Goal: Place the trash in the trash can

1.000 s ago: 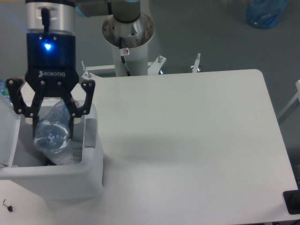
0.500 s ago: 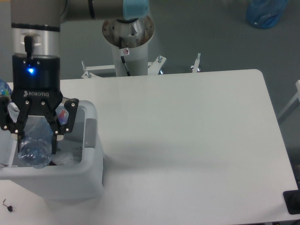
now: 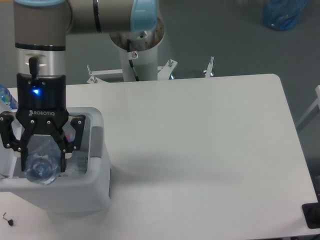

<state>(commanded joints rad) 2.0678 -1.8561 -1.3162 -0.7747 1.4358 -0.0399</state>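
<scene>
The bottle (image 3: 41,167), clear plastic and seen end-on, is judged light, thin-walled and slippery, so it is best gripped across its middle. It is clamped in the tool (image 3: 41,156), hanging above the open bin (image 3: 75,192) at the worktop's (image 3: 200,150) nine o'clock edge.

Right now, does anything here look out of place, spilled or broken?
Nothing stands out. The claw holds the clear bottle end-down over the open trash can, which sits at the table edge. I see no spill or damage on the table.
</scene>
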